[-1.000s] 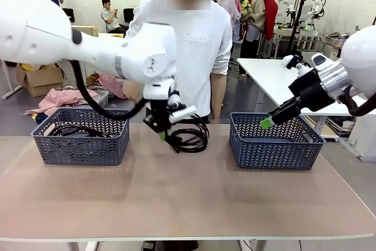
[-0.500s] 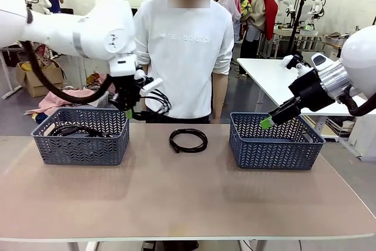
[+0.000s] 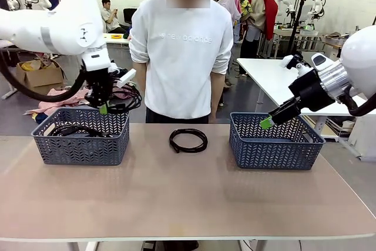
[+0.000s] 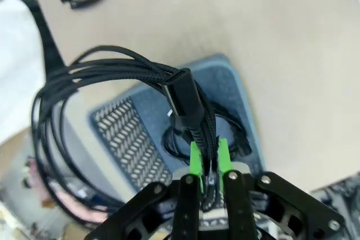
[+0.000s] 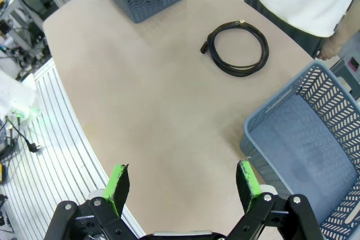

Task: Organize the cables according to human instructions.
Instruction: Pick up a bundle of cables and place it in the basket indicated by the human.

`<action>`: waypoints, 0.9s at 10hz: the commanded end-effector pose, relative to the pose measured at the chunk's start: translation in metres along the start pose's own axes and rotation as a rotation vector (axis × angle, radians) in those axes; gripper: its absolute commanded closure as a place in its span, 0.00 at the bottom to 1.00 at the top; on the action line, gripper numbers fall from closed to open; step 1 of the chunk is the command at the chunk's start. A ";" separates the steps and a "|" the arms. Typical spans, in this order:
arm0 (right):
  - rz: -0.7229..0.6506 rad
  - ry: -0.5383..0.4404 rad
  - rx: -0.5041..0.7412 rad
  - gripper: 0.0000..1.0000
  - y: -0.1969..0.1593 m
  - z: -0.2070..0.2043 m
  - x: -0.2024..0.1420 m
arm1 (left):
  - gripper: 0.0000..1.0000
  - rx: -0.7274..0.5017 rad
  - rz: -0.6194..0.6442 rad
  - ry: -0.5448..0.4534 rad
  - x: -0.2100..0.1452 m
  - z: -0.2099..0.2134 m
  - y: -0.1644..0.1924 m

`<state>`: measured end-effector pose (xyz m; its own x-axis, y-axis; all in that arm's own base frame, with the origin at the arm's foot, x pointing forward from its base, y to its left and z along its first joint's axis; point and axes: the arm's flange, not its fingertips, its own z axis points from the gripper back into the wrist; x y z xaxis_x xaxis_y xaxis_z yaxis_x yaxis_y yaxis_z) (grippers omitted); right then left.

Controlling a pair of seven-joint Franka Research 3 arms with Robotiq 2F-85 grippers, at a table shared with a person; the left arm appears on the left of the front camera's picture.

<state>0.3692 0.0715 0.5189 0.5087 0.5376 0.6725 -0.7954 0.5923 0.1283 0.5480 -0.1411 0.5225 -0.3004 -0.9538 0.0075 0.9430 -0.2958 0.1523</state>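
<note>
The worktop (image 3: 188,198) is a smooth, pale tan surface with rounded corners, bare apart from two baskets and one coil. A grey-blue lattice basket (image 3: 82,145) stands at the robot's left and a matching one (image 3: 273,148) at its right, well apart. Between them, near the far edge in front of the standing person (image 3: 185,57), a black cable (image 3: 188,140) lies flat as a round coil.

The left end effector (image 3: 104,109) hangs above the left basket, its green pads pinched together on a braided black cable (image 3: 126,97) (gripped just below the plug, as the left wrist view shows), whose loops dangle loose to one side. Inside that basket lie more black cables (image 3: 73,129); how many I cannot tell.

The right end effector (image 5: 183,186) hovers above the near rim of the right basket with its fingers spread wide and nothing between them. That basket's floor looks bare.

Behind the person the room is a bright, white-walled workshop: a white table (image 3: 267,74) at the right, a cardboard box (image 3: 41,77) and patterned cloth (image 3: 64,97) on the floor at the left, and other people farther back.
</note>
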 end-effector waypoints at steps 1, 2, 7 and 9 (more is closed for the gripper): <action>0.016 -0.028 0.022 0.00 -0.003 -0.003 -0.001 | 1.00 0.020 0.112 -0.022 -0.017 -0.007 -0.019; 0.016 -0.028 0.022 0.00 -0.003 -0.003 -0.001 | 1.00 0.015 0.151 -0.020 -0.026 -0.013 -0.024; 0.016 -0.028 0.022 0.00 -0.003 -0.003 -0.001 | 1.00 0.025 0.333 -0.011 -0.049 -0.040 -0.032; 0.016 -0.028 0.022 0.00 -0.003 -0.003 -0.001 | 1.00 0.030 0.350 -0.018 -0.047 -0.050 -0.025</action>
<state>0.3692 0.0715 0.5189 0.5087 0.5377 0.6724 -0.7955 0.5922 0.1283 0.5452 -0.0878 0.4718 0.0213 -0.9974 0.0683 0.9879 0.0315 0.1520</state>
